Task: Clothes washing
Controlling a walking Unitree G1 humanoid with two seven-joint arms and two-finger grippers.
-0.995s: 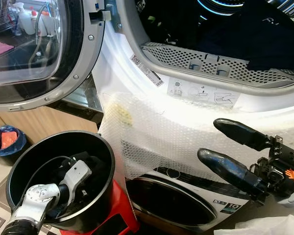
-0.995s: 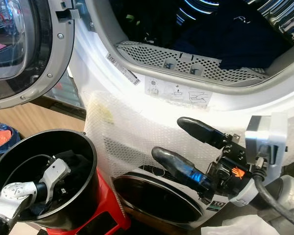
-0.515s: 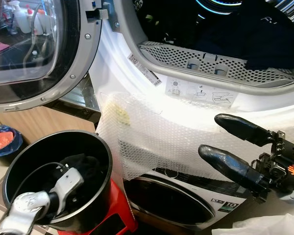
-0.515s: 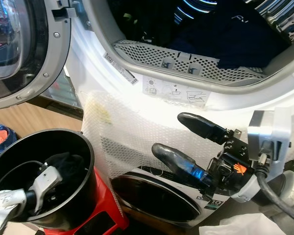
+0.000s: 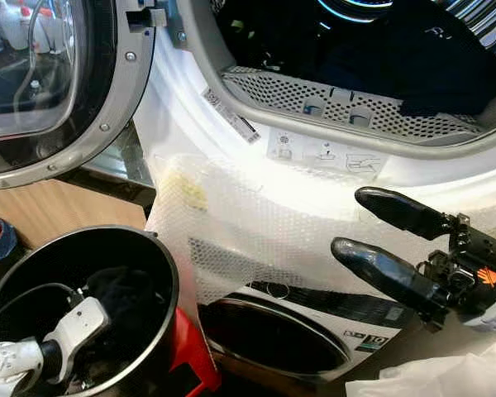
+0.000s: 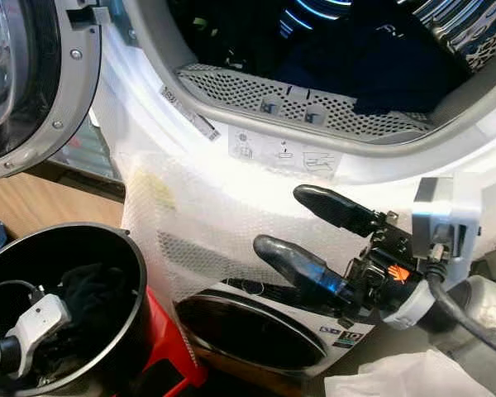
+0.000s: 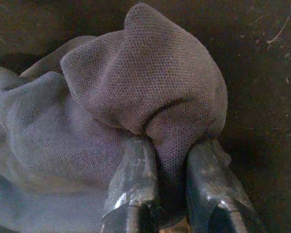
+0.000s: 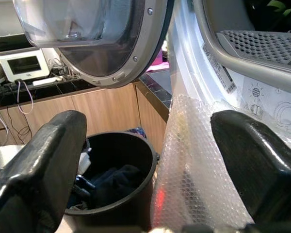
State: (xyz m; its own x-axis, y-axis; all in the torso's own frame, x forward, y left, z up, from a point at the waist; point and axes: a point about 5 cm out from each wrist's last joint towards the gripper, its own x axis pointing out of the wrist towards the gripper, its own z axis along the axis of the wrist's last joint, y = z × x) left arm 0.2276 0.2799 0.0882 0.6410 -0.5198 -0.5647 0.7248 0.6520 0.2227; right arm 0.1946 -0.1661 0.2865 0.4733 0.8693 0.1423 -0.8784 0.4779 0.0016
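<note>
A "10" is read on the white front of the lower machine. Pictogram stickers and a barcode label are borne by the upper machine's rim, their print too small to read.

garment – matt knit cloth | bucket – glossy black plastic

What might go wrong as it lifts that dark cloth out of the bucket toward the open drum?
The left gripper pinches only a small fold of the dark garment, so it may slip free. Trailing fabric could catch the black bucket rim or the bubble wrap. The right gripper stands open beside the lifting path.
</note>
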